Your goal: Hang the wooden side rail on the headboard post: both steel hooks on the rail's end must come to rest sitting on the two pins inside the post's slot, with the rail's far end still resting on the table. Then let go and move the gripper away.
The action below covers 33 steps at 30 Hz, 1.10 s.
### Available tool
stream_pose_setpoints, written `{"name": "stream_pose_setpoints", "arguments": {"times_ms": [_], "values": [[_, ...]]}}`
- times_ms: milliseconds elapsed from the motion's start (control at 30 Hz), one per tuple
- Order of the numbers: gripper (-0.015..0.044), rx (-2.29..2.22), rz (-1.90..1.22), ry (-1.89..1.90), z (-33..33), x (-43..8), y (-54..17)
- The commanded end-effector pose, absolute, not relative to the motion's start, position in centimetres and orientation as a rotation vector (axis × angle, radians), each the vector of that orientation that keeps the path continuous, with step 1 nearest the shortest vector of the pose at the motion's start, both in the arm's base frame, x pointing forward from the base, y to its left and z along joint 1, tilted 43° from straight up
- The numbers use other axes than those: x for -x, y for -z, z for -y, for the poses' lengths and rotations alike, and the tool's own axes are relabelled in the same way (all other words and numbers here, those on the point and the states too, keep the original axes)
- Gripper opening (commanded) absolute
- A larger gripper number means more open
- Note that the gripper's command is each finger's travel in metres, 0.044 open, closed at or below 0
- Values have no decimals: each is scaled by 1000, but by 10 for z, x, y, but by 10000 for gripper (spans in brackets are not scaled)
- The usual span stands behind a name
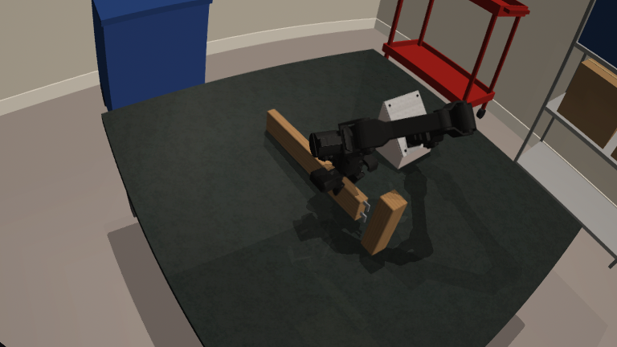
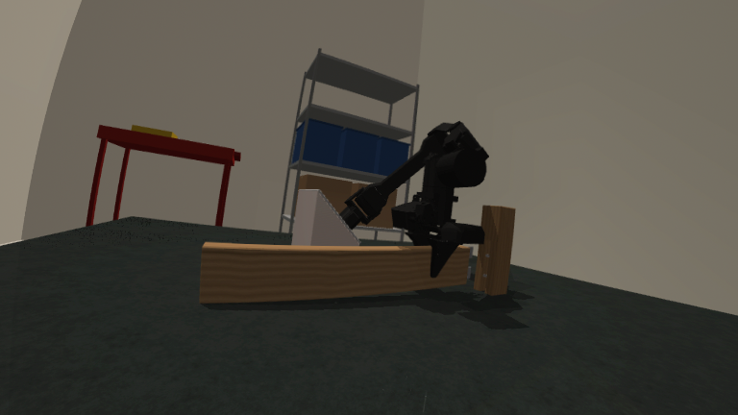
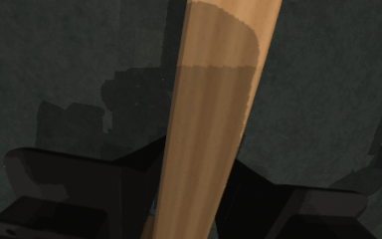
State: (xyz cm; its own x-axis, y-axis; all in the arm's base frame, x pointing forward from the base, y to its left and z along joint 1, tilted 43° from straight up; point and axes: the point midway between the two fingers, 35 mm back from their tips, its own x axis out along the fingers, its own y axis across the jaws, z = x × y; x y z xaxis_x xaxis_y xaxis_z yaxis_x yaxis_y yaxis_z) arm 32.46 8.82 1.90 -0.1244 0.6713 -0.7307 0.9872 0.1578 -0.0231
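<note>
Wooden side rail (image 1: 291,140) (image 2: 309,274) (image 3: 199,119) clamped between the partly open gripper's (image 1: 334,184) (image 2: 437,266) (image 3: 191,194) fingers, hooks (image 1: 365,211) (image 2: 470,263) just short of the post (image 1: 386,222) (image 2: 499,250).

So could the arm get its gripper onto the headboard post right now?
Probably not as things stand: the gripper is shut on the side rail. The post stands close by, just past the rail's hooked end, so distance doesn't look like the problem.
</note>
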Motion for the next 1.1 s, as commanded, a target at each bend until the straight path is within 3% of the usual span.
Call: {"name": "stream_pose_setpoints", "arguments": {"times_ms": [0,1067], "values": [[0,-1580,-1837,696,-83,-330,-25],[0,-1579,-1837,696,-79,-330,-28]]}}
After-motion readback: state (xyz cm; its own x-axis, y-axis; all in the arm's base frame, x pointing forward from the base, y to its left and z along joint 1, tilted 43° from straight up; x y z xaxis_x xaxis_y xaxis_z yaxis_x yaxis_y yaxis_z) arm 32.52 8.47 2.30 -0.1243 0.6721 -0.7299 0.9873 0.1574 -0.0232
